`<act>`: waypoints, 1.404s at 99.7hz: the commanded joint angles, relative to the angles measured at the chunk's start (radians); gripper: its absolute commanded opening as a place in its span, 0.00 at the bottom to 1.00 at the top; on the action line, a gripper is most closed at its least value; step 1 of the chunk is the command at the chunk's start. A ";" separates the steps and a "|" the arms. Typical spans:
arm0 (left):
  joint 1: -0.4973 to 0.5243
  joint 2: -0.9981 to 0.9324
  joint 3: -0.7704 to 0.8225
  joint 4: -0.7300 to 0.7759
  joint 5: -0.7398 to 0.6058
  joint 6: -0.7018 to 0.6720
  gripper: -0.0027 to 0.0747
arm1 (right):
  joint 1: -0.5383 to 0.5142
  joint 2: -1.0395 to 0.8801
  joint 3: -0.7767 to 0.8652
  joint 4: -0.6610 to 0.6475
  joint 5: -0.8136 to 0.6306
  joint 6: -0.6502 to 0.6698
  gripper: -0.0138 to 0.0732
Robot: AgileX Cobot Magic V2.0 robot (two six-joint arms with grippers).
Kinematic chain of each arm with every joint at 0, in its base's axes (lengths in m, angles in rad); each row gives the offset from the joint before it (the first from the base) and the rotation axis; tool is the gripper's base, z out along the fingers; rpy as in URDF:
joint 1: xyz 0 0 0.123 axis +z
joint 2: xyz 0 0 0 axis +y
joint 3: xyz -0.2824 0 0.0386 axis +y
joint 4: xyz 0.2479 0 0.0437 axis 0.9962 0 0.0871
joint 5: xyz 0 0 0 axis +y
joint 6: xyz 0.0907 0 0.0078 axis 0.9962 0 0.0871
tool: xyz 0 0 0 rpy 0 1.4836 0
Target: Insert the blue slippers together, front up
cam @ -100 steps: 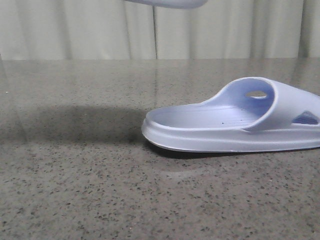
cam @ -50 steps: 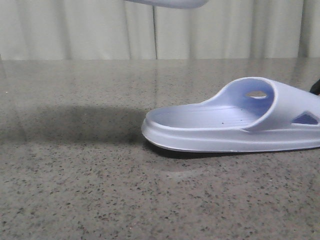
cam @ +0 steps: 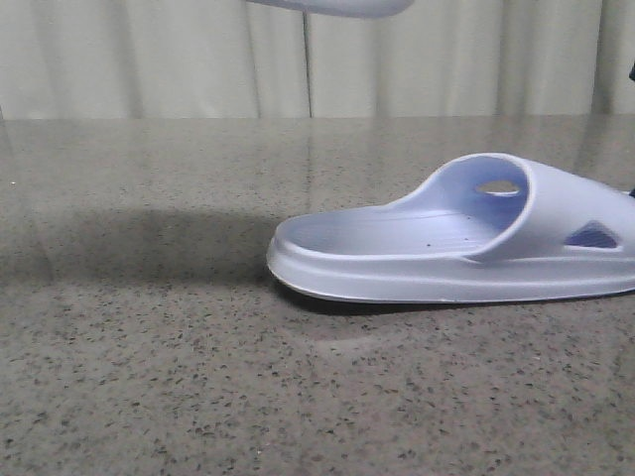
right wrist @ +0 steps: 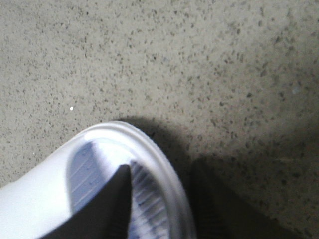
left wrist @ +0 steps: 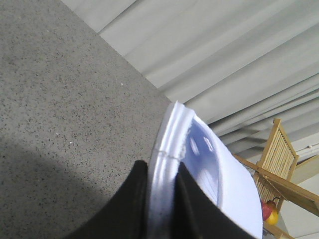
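One pale blue slipper [cam: 451, 243] lay sole-down on the speckled grey stone tabletop [cam: 149, 377], toward three o'clock in the front view, its rounded open end pointing to nine o'clock. Its moulded foam looked smooth and matte, with a thick sole, a ribbed footbed and a wide arched strap pierced by a triangular side opening. A soft shadow spread over the tabletop at nine o'clock from it.

In the right wrist view, the right claw [right wrist: 159, 209] straddled the curved rim of this slipper: one dark finger [right wrist: 112, 209] sat inside on the ribbed footbed, the other outside against the sole edge. The view was blurred, so whether the fingers were actually pressing on the foam could not be told.

The second slipper [left wrist: 197, 174] hung in the air, only its pale underside edge [cam: 332, 6] showing at twelve o'clock in the front view. In the left wrist view, the left claw [left wrist: 162, 199] was clenched on its thick sole edge, black fingers on either side of the white-blue foam, with the grainy tabletop below and pleated pale curtains [left wrist: 224, 55] beyond.
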 commanded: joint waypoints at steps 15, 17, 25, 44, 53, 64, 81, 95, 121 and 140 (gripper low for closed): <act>-0.007 -0.004 -0.026 -0.038 -0.038 -0.006 0.06 | 0.003 -0.010 -0.019 0.011 -0.035 -0.020 0.12; -0.007 -0.004 -0.026 -0.038 -0.038 -0.006 0.06 | 0.003 -0.010 -0.019 0.011 -0.039 -0.020 0.10; -0.007 -0.004 -0.026 -0.042 -0.038 -0.006 0.06 | 0.003 -0.010 -0.019 0.011 -0.063 -0.020 0.04; -0.007 -0.004 -0.026 -0.046 -0.038 -0.006 0.06 | 0.003 -0.024 -0.019 0.011 -0.192 -0.020 0.04; -0.007 -0.004 -0.026 -0.050 -0.038 -0.006 0.06 | 0.003 -0.047 -0.019 0.011 -0.272 -0.020 0.04; -0.007 -0.004 -0.026 -0.062 -0.038 -0.007 0.06 | 0.003 -0.100 -0.019 0.011 -0.385 -0.020 0.04; -0.007 -0.004 -0.026 -0.071 -0.042 -0.007 0.06 | 0.003 -0.214 -0.019 0.011 -0.546 -0.020 0.04; -0.007 0.006 -0.026 -0.079 -0.042 -0.007 0.06 | 0.003 -0.318 -0.019 0.011 -0.579 -0.020 0.04; -0.007 0.091 -0.026 -0.125 -0.035 -0.007 0.06 | 0.003 -0.519 -0.019 0.022 -0.476 0.028 0.04; -0.007 0.159 -0.026 -0.176 -0.031 -0.007 0.06 | 0.003 -0.629 -0.019 0.092 -0.364 0.028 0.04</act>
